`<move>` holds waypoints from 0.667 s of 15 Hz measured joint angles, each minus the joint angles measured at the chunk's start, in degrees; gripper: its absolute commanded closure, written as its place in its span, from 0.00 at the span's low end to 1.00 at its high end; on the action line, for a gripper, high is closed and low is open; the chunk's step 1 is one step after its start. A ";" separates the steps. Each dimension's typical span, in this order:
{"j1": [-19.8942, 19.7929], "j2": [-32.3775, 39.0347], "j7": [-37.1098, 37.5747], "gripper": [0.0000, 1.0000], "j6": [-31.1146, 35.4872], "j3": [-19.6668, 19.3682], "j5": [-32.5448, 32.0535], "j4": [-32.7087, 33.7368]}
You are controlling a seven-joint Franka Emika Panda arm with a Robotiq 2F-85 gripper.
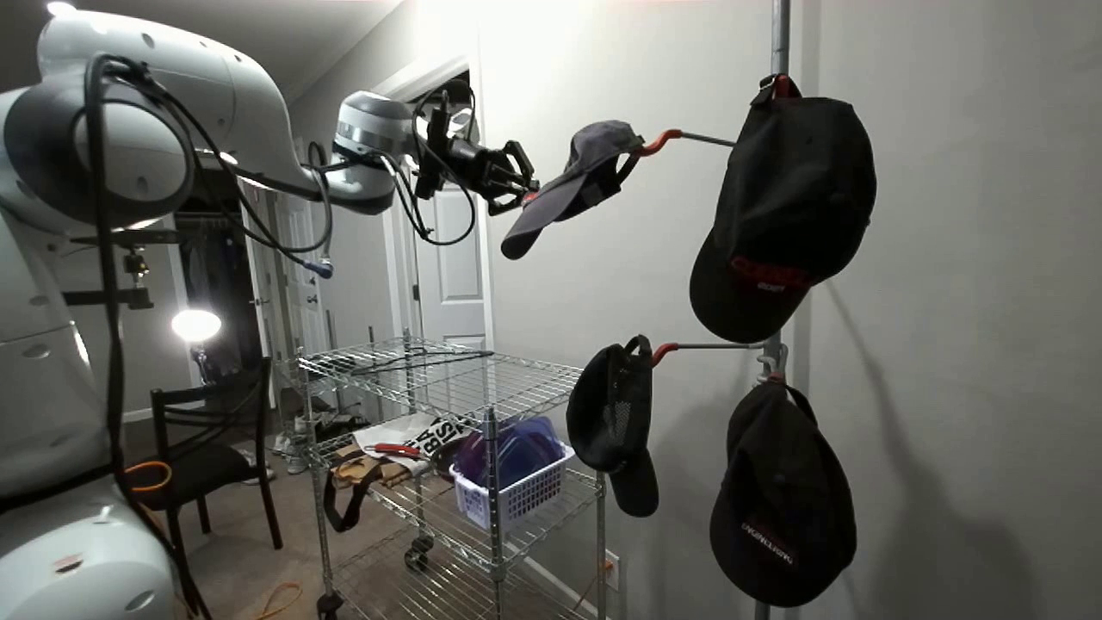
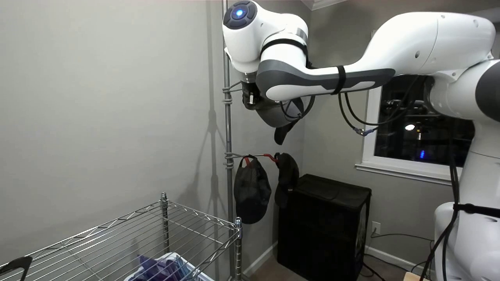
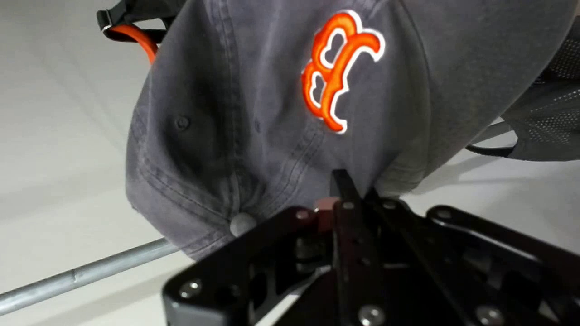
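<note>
At the cap (image 3: pixel 272 104), the gripper (image 3: pixel 358 188) slants, seemingly pinching.

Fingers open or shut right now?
Shut on the gray cap: in the wrist view the fingers sit together, the cloth creasing in toward their tips.
</note>
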 measured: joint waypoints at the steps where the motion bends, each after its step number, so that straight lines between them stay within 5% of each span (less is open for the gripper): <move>1: 0.00 -0.07 0.00 0.72 -0.25 0.11 0.29 0.00; 4: 0.00 -0.25 0.00 0.63 -0.45 0.42 1.50 0.00; 10: 0.05 -0.86 0.08 0.24 -0.19 1.15 4.16 0.01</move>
